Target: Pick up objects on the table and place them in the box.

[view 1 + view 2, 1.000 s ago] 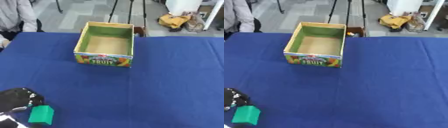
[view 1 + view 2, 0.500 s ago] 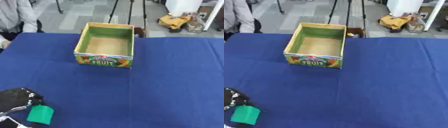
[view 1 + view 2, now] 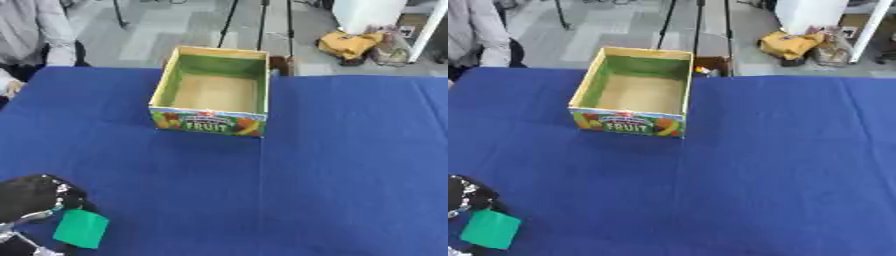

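Green block (image 3: 80, 228) at near-left table (image 3: 350, 175) edge, touching left hand (image 3: 35, 197); grip state unreadable. Barely shifted from half a second ago, so pickup unfinished. Box (image 3: 215, 95) well apart, empty. Right hand unseen.

Wide open blue desk (image 3: 350, 175) with one box in the way

The left robot hand (image 3: 31, 197) sits at the near left corner with a green block (image 3: 80, 228) touching its near right side. Ahead of it and to its right, the cloth lies bare up to the cardboard box (image 3: 213, 120), which stands well apart, open at the top with nothing seen inside. The whole stretch to the right of the robot hand shows only cloth. A person's sleeve (image 3: 54, 40) borders the far left edge.
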`<control>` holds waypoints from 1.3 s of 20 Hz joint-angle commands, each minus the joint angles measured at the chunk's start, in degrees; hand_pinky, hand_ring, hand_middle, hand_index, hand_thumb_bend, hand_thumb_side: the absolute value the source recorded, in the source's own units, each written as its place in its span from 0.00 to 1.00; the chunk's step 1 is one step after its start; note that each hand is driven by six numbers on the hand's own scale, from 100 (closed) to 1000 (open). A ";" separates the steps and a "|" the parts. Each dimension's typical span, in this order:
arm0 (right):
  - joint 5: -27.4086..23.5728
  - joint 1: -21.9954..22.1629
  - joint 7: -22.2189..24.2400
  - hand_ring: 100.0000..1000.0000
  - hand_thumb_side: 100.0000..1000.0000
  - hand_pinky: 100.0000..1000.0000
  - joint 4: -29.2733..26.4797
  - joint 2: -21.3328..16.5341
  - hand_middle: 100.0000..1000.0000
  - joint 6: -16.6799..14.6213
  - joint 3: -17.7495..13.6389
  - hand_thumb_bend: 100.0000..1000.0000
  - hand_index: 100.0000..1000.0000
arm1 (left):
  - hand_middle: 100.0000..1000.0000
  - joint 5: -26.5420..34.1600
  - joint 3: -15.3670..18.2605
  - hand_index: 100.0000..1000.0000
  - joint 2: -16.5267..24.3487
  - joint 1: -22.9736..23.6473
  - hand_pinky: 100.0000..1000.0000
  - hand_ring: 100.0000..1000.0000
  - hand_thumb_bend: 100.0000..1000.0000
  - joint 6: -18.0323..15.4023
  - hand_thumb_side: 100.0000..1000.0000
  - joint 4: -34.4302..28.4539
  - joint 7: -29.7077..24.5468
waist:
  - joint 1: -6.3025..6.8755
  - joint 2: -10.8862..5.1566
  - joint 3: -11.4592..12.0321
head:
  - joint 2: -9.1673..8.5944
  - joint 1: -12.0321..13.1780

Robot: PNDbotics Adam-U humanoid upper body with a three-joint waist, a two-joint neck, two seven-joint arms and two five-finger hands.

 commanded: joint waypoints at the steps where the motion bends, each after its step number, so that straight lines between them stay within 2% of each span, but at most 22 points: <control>1: -0.29 -0.46 -0.33 0.91 0.60 0.86 -1.15 -1.06 0.42 0.09 -0.18 0.00 0.83 | 0.48 1.36 1.60 0.70 3.01 -0.07 0.49 0.51 0.00 0.43 0.33 -1.59 0.36 | 0.32 -1.25 0.10 | -0.50 0.18; 16: -0.23 -0.47 -0.68 0.91 0.59 0.86 -1.15 -1.57 0.43 0.24 0.00 0.00 0.83 | 0.45 9.94 4.43 0.67 6.96 -2.66 0.46 0.48 0.00 1.74 0.29 -5.34 2.35 | 1.01 -1.42 0.28 | -0.31 0.49; 24: -0.41 -0.67 -0.33 0.91 0.59 0.86 -1.15 -1.99 0.42 0.24 0.38 0.00 0.83 | 0.44 17.64 5.05 0.66 9.42 -8.66 0.45 0.47 0.00 2.09 0.26 -4.72 2.22 | 1.80 -1.28 -0.06 | -0.76 1.05; 25: -0.43 -0.69 -0.28 0.91 0.59 0.87 -1.15 -2.05 0.42 0.25 0.42 0.00 0.83 | 0.44 18.56 5.09 0.66 9.61 -9.47 0.44 0.46 0.00 2.11 0.29 -4.43 2.09 | 1.92 -1.23 -0.12 | -0.88 1.18; 26: -0.45 -0.74 -0.22 0.91 0.58 0.87 -1.15 -2.11 0.42 0.26 0.46 0.00 0.83 | 0.44 19.54 5.13 0.66 9.77 -10.39 0.44 0.46 0.00 2.16 0.26 -4.03 1.94 | 2.06 -1.14 -0.22 | -1.03 1.34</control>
